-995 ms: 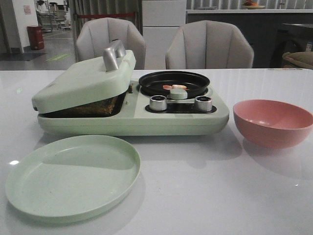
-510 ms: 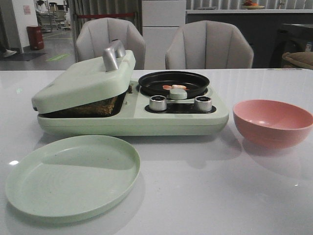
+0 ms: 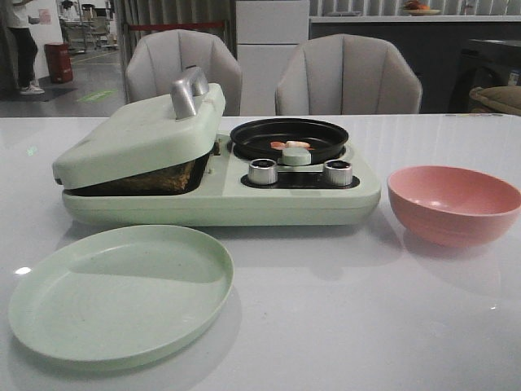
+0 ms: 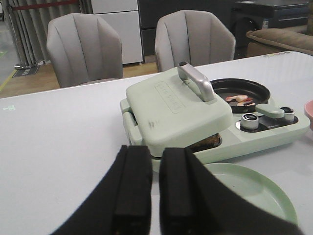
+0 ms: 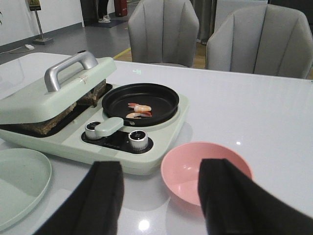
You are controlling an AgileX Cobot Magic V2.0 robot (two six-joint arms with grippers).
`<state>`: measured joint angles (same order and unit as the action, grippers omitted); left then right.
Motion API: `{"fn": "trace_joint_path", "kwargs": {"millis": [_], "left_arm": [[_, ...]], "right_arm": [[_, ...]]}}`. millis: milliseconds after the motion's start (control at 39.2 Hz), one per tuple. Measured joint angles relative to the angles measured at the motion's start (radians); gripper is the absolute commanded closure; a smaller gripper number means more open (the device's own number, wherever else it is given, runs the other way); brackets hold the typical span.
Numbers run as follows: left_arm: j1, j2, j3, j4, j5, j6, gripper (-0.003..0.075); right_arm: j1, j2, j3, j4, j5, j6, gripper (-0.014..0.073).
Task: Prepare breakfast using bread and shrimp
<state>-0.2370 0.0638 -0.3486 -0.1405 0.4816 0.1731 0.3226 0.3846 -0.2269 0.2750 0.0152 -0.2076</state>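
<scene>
— Although mostly covered by the lid (image 3: pixel 138 138), peeking out as a dark brown crust from the left half of the cooker (image 3: pixel 220 199): bread (image 3: pixel 167 177). Lid propped at a tilt on it, not fully down, metal handle (image 3: pixel 189 91) on top.

— And the shrimp (image 3: pixel 291 145)?

— Lying in the round black pan (image 3: pixel 252 134) on the cooker's right half, a couple of pink-orange curls close together, just behind the two silver knobs (image 3: pixel 263 171).

— Anything else near the cooker?

— Sitting just in front of its left half, a pale green plate (image 3: pixel 122 293). Standing to its right, a little apart, a pink bowl (image 3: pixel 454 204).

— Left gripper (image 4: pixel 155 152)?

— Hanging to the left of the cooker and well short of it, black pads pressed nearly together with only a thin slit between, gripping nothing.

— Right gripper (image 5: pixel 161 169)?

— Hovering in front of the cooker's right end, well short of the bowl, jaws spread wide, grasping nothing.
</scene>
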Motion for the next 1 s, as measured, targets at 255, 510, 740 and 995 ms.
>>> {"fn": "trace_joint_path", "kwargs": {"millis": [255, 510, 740, 995], "left_arm": [[0.0, 0.0, 0.0, 0.0, 0.0, 0.0, 0.0535], [0.0, 0.0, 0.0, 0.0, -0.002, 0.0, 0.0535], [0.0, 0.0, 0.0, 0.0, -0.002, 0.0, 0.0535], [0.0, 0.0, 0.0, 0.0, -0.002, 0.0, 0.0535]], "right_arm": [[0.0, 0.0, 0.002, 0.0, -0.015, 0.0, 0.044], [0.0, 0.0, 0.002, 0.0, -0.015, 0.0, 0.044], [0.0, 0.0, 0.002, 0.0, -0.015, 0.0, 0.044], [0.0, 0.0, 0.002, 0.001, -0.015, 0.0, 0.044]]}}
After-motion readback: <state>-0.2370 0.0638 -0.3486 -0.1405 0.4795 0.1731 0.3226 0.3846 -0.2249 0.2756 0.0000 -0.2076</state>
